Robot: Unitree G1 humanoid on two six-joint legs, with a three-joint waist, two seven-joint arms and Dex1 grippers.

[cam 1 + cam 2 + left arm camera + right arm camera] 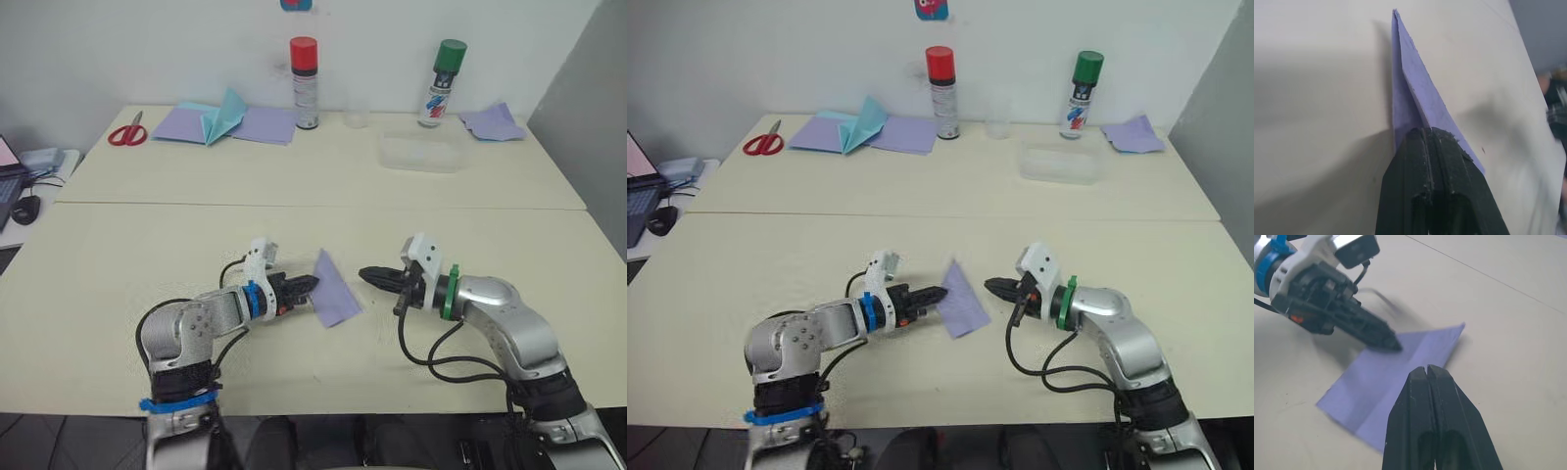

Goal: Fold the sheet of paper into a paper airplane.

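Though pinched, sheet of paper [334, 291] (tilted)

Red scissors [126, 133] — spray cans red-capped [305, 82], green-capped [443, 82].

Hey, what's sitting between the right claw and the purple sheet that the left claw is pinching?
Nothing: in the left eye view, bare table separates the shut right claw from the sheet of paper, which the left claw holds.
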